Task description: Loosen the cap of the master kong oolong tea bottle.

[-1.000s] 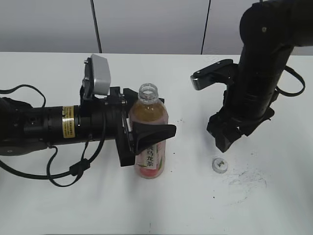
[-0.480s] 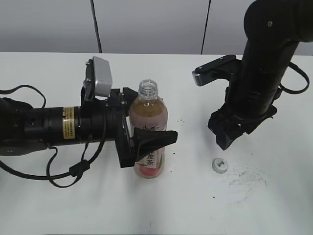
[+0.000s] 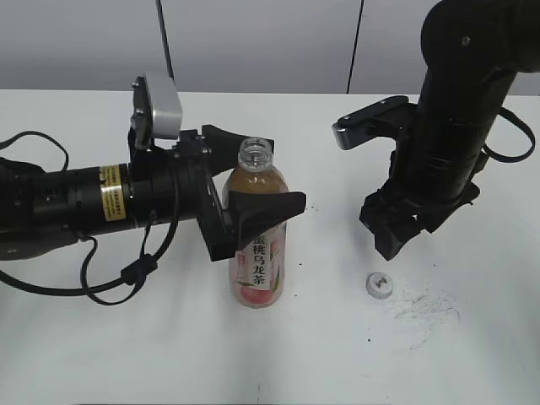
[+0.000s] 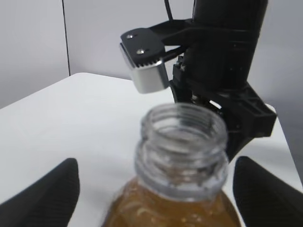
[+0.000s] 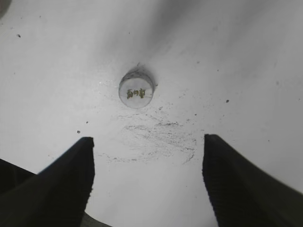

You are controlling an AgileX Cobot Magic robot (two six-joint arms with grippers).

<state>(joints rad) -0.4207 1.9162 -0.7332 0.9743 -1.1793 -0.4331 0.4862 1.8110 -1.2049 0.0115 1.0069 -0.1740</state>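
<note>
The master kong oolong tea bottle point(image 3: 257, 253) stands upright on the white table, its neck open and uncapped. It has amber tea, a pink label and black characters. My left gripper point(image 3: 253, 173) is open, with one jaw on each side of the bottle's shoulder and not touching it. In the left wrist view the bottle's neck point(image 4: 182, 142) is between the spread jaws point(image 4: 156, 198). The cap point(image 3: 380, 284) lies on the table to the bottle's right. My right gripper point(image 3: 396, 240) hangs open and empty just above it. The right wrist view shows the cap point(image 5: 136, 92) beyond the open jaws point(image 5: 149, 184).
The white table point(image 3: 439, 354) has grey scuff marks point(image 3: 426, 308) right of the cap. A grey wall with dark vertical seams point(image 3: 166, 42) rises behind the table. The left arm's cable point(image 3: 118, 287) hangs in a loop from the arm.
My left gripper has risen along the bottle to its shoulder, uncovering more of the label. The right arm lifted slightly a second ago and has held still since. The cap has not moved.
</note>
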